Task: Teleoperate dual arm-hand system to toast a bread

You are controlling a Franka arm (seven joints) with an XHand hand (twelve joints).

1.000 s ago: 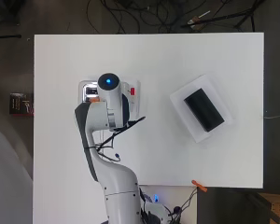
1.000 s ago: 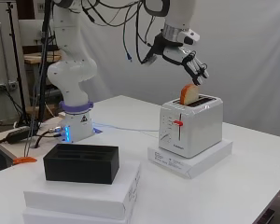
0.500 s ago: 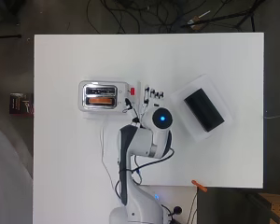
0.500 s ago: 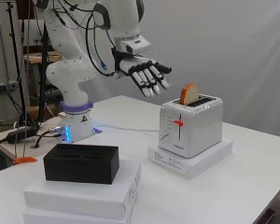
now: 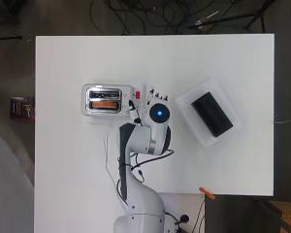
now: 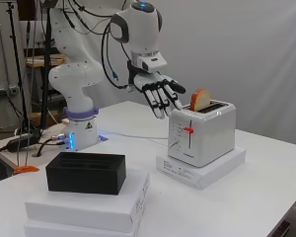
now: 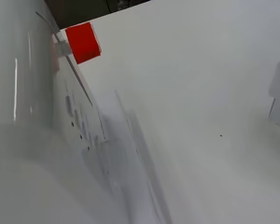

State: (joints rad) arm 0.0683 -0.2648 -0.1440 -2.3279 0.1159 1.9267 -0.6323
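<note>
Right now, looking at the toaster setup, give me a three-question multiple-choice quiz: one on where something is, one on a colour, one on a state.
1. Where is the bread slice?
A. Standing in a slot of the toaster
B. Lying on the table
C. On the black box

2. What colour is the toaster's lever?
A. Blue
B. Red
C. Black

3. How is the hand?
A. Curled round the bread
B. Pinching the lever
C. Open, fingers spread, holding nothing

Answers:
1 A, the side view shows the slice sticking up out of the toaster's top.
2 B, a red tab shows on the toaster's front in the side and wrist views.
3 C, in the side view the fingers are extended beside the toaster's lever end, above the lever, with nothing in them.
</note>
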